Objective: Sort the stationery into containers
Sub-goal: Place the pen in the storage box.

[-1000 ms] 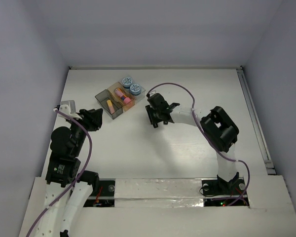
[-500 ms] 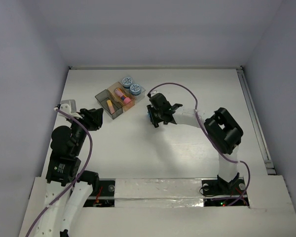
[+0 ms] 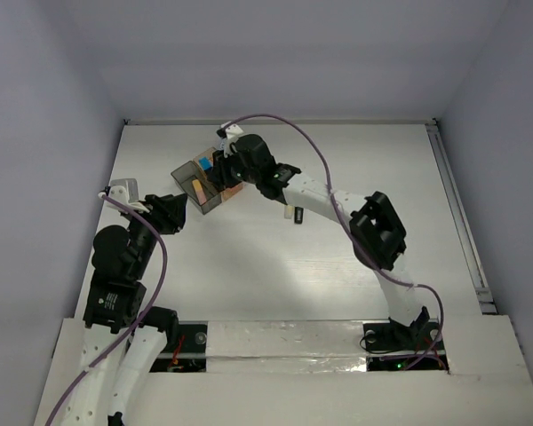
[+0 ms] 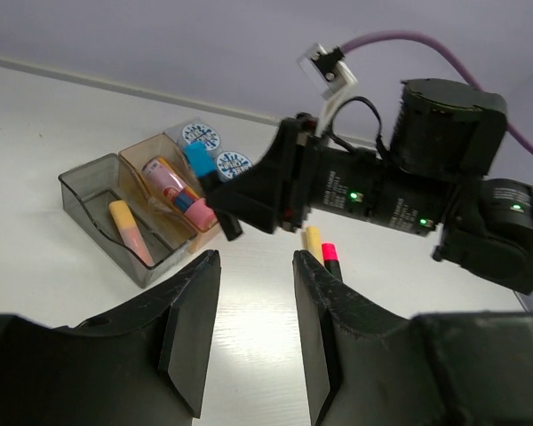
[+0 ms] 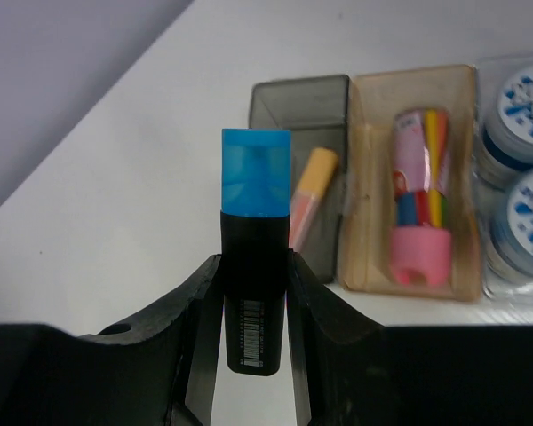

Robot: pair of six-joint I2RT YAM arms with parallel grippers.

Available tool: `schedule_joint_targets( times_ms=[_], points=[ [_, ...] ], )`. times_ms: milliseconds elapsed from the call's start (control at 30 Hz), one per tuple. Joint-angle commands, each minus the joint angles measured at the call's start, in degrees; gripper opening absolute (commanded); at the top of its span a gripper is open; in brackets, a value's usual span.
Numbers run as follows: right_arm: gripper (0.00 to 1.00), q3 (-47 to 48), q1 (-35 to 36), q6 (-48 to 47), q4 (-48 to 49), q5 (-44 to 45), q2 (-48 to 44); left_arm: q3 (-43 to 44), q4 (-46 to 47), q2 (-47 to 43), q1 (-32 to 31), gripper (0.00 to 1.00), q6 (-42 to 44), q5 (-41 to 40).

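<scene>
Swinging up from mid-table since a second ago, the right arm (image 3: 324, 197) now reaches over the three joined bins (image 3: 211, 204) in the upper left-centre of the top view, on the white table (image 3: 355, 151). The left pincer (image 4: 253, 293), unmoved at lower left, stands with its jaws apart and nothing between them.

The bins are small, rectangular and open-topped. The smoky grey bin (image 5: 299, 93) holds one orange highlighter (image 5: 309, 193), lying slantwise. The tan bin (image 5: 366, 177) holds a pink bottle (image 5: 419, 200) with striped print. The clear bin (image 5: 489, 182) holds two round tubs with blue-white lids, side by side.

The right pincer (image 5: 256, 266) grips a stubby blue highlighter (image 5: 256, 253), black-bodied with a translucent blue cap, held at the grey bin's end of the row. A yellow highlighter (image 4: 312, 240) and a red highlighter (image 4: 329, 256) lie touching on the table right of the bins.
</scene>
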Motion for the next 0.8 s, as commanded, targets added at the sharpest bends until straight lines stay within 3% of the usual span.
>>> schedule_joint_targets(
  times_ms=[0, 300, 433, 600, 767],
  points=[
    [0.24, 6.54, 0.92, -0.14, 4.67, -5.18, 4.89, -0.31, 3.03, 0.52, 0.26, 0.35, 0.28, 0.80],
    [0.26, 25.44, 1.53, 1.28, 0.55, -5.81, 19.12, -0.32, 2.95, 0.17, 0.26, 0.35, 0.36, 0.72],
    [0.32, 26.32, 2.06, 0.75, 0.64, -3.70, 21.06, -0.32, 3.04, 0.43, 0.26, 0.35, 0.36, 0.89],
    [0.69, 25.72, 2.06, 0.75, 1.24, -1.50, 21.16, -0.32, 3.12, 0.87, 0.26, 0.35, 0.28, 0.89],
    [0.71, 20.66, 2.06, 1.19, 3.00, -0.45, 14.77, -0.32, 3.04, 0.78, 0.26, 0.35, 0.36, 0.63]
  ],
)
